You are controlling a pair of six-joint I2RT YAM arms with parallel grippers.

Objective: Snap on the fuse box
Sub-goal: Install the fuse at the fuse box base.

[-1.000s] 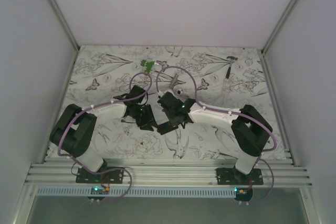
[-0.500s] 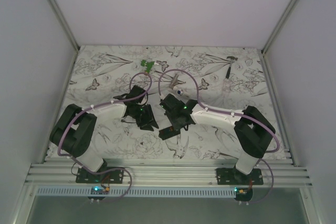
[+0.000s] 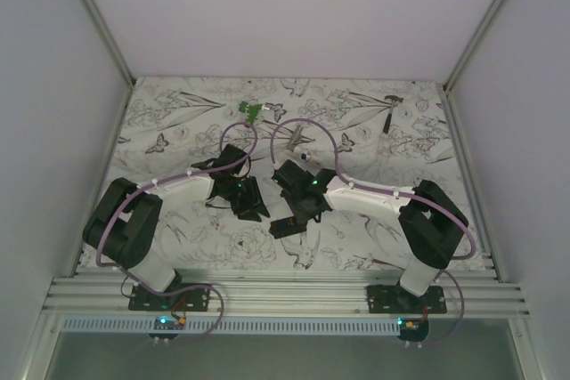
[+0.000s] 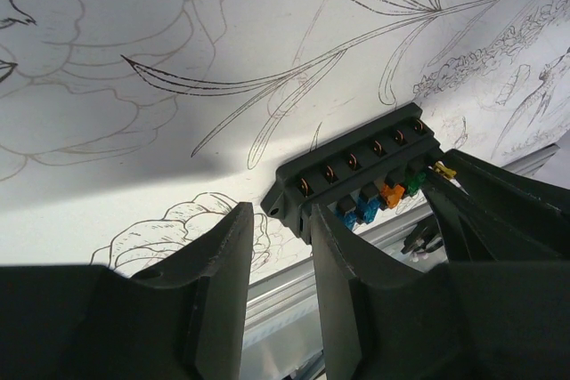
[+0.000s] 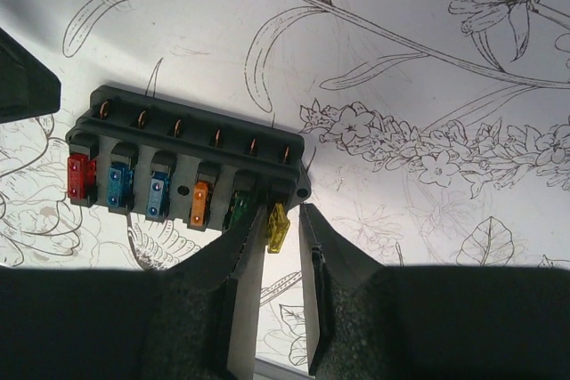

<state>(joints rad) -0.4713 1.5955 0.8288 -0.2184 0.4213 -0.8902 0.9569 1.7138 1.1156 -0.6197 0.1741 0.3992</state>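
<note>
Fuse box lies flat on the tabletop directly ahead of the right claw, long axis crosswise to its fingers. The tips, a narrow gap apart, straddle a yellow fuse at the end slot, apparently not pinching it. The left claw, narrowly parted and empty, sits just beside the opposite end.

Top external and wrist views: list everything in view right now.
fuse box: one, black, table centre
fuses: six, red, two blue, orange, green, yellow, rowed in the fuse box
green clip: one, green, far centre-left
metal tool: one, grey, beyond the arms
hammer-like tool: one, dark, far right
table: one, white floral print, beneath everything
left gripper: one, black, open, beside the box
right gripper: one, black, open, at the yellow fuse
</note>
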